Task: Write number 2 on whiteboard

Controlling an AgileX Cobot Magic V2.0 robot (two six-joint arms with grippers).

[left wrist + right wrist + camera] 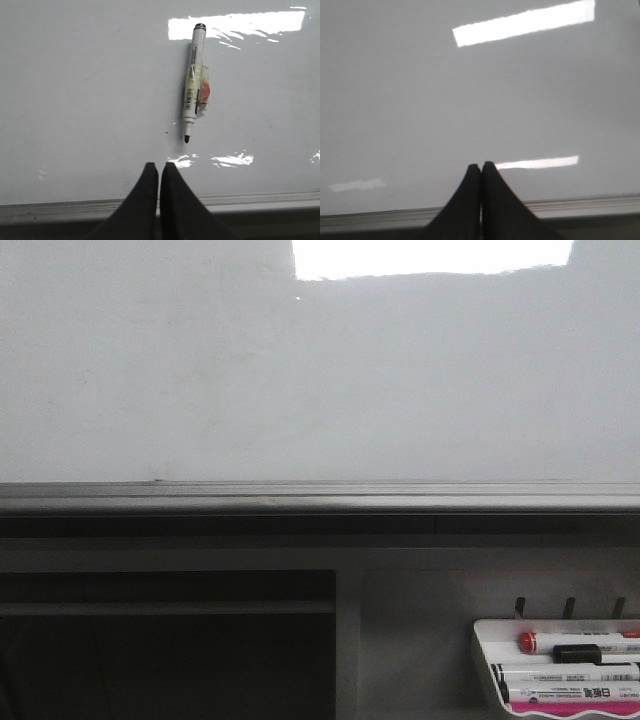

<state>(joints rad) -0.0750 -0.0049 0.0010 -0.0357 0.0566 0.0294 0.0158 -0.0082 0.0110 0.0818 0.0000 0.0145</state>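
Note:
The whiteboard (300, 390) fills the upper front view, glossy pale grey, with its grey metal rail (320, 497) below. No number 2 shows on it in any view. In the left wrist view a white uncapped marker (193, 80) with a black tip lies against the board (75, 100), some way beyond my left gripper (159, 165), which is shut and empty. My right gripper (481, 165) is shut and empty over bare board (470, 100). Neither gripper shows in the front view.
A small white tray (482, 660) at the lower right of the front view holds several markers (575, 650), one of them pink. A dark open shelf space (165, 650) lies under the rail at left. A small black speck (166, 133) marks the board.

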